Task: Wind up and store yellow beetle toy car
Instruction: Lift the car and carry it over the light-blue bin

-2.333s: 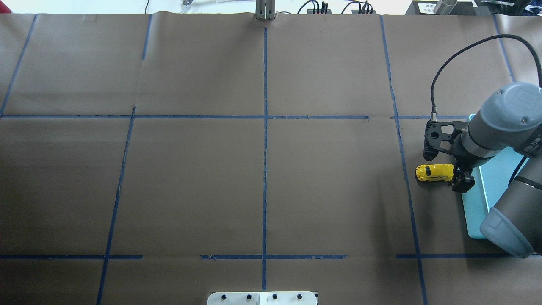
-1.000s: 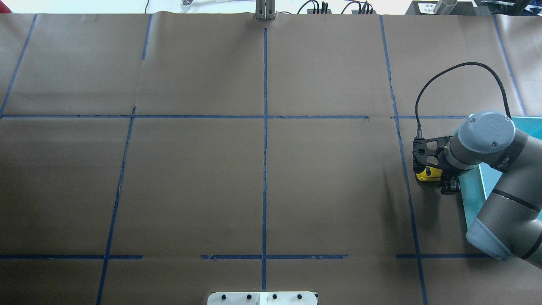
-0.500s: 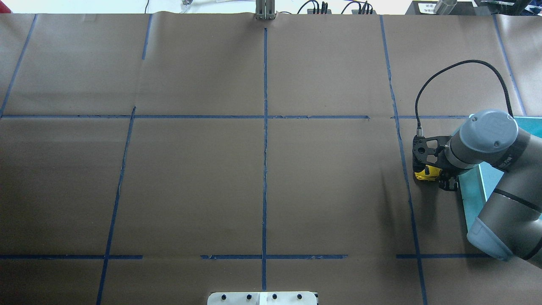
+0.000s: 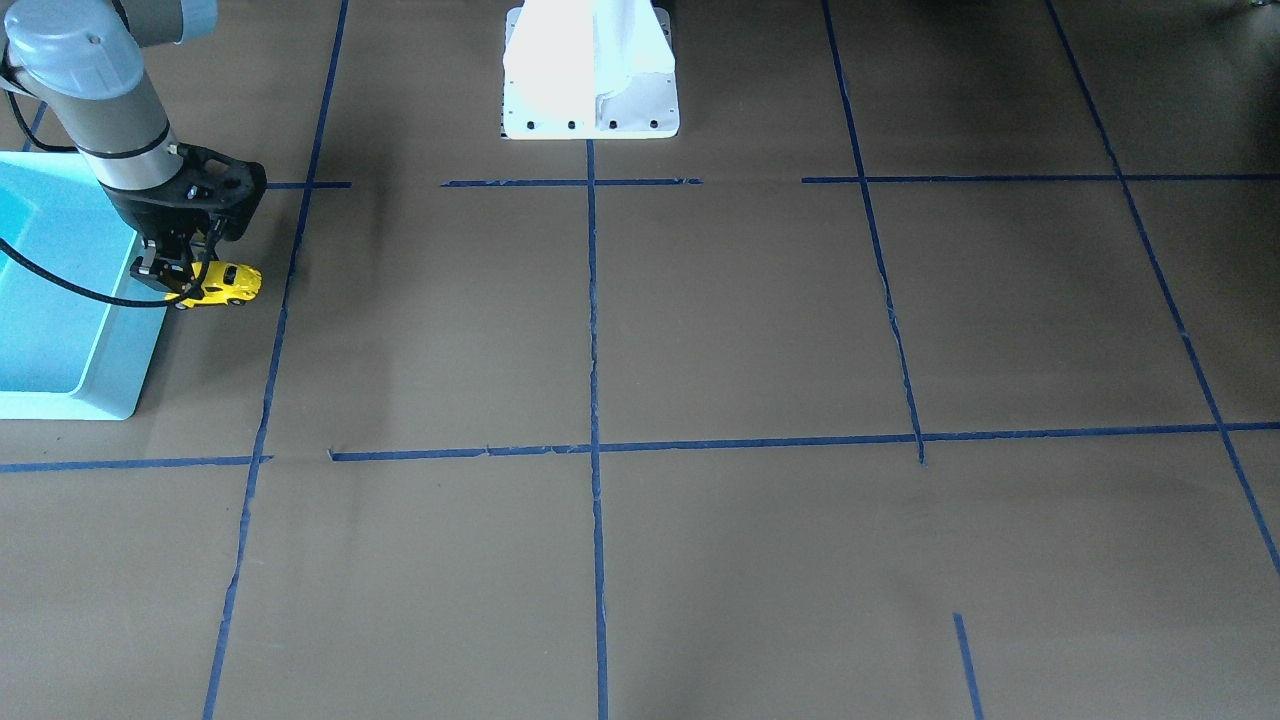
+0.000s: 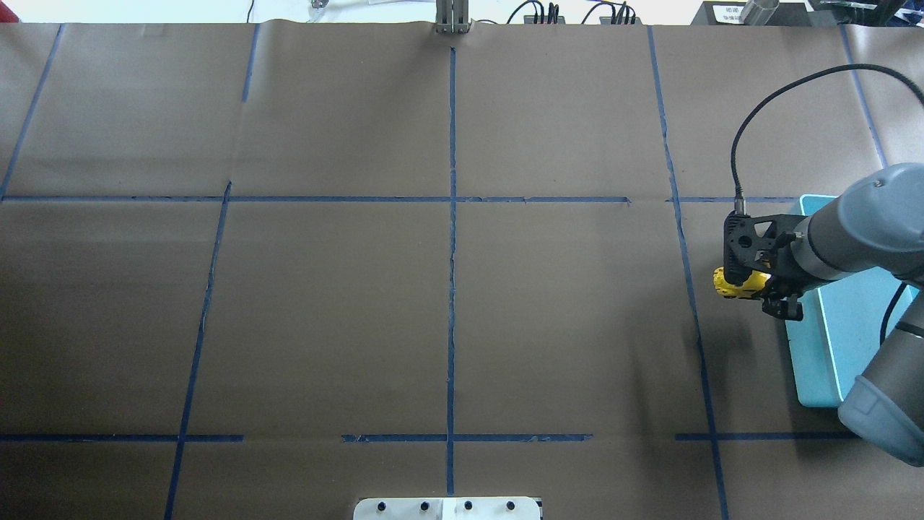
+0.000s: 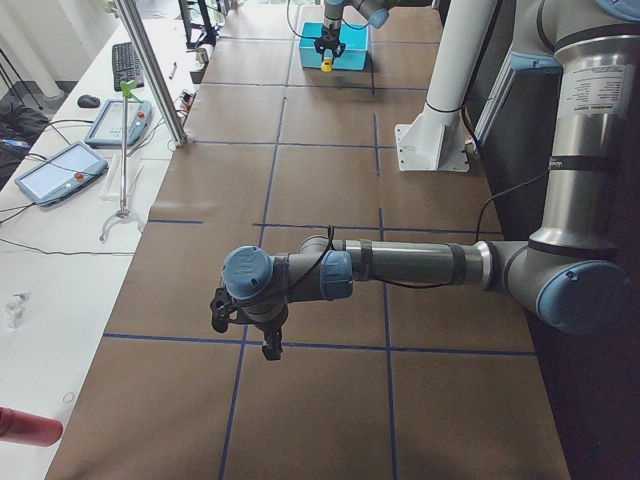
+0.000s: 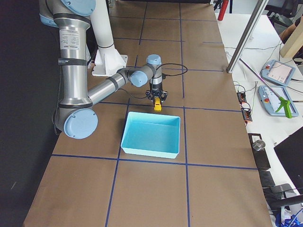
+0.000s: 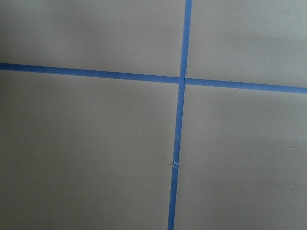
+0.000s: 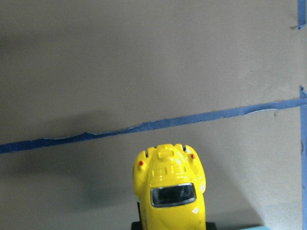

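The yellow beetle toy car (image 5: 735, 283) is held at its front end between the fingers of my right gripper (image 5: 769, 290), just left of the light blue bin (image 5: 841, 339). In the front-facing view the car (image 4: 228, 285) sticks out from the gripper (image 4: 183, 278) beside the bin (image 4: 45, 300). The right wrist view shows the car's roof and dark window (image 9: 170, 189) low in the middle, over brown paper. In the right side view the car (image 7: 157, 105) hangs at the bin's far rim. My left gripper (image 6: 250, 335) hovers over the table's other end; it is open.
Brown paper with blue tape lines (image 5: 452, 217) covers the table. The robot's white base (image 4: 590, 70) stands at the middle of the near edge. The bin looks empty inside. The left wrist view shows only paper and a tape cross (image 8: 181, 80).
My right gripper came down over the car's front end and closed on it. Since half a second ago the arm has risen and shifted slightly toward the bin with the car.
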You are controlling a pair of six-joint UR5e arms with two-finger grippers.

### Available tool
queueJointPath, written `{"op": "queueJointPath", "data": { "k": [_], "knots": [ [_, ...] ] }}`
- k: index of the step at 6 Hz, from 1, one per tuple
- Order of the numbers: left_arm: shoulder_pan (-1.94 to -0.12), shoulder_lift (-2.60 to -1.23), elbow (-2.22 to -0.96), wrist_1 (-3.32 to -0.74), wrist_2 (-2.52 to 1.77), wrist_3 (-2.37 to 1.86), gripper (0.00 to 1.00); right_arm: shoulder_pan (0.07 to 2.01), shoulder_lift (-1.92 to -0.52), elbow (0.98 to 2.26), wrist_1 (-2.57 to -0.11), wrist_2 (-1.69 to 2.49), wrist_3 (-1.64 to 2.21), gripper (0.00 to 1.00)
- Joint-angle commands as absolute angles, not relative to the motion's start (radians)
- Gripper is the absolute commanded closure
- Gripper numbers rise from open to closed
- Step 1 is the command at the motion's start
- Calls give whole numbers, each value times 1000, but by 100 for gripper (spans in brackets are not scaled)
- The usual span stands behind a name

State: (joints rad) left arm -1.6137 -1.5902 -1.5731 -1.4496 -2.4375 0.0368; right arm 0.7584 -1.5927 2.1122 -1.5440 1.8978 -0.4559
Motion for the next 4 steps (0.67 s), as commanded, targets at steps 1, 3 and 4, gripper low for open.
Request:
{"op": "queueJointPath", "data": {
  "k": [1,3,4],
  "knots": [
    [-1614,-1589,-1574,-1450,-2437,37,0,883,-1685,2197,-1607,1974,-602,100],
    [-1614,-1589,-1574,-1450,-2437,35,0,966,-1783,2168,-1603,1974,-817,100],
    [-1614,-1589,-1574,-1450,-2437,37,0,968,-1790,2137,-1601,1976,-827,100]
  ]
}}
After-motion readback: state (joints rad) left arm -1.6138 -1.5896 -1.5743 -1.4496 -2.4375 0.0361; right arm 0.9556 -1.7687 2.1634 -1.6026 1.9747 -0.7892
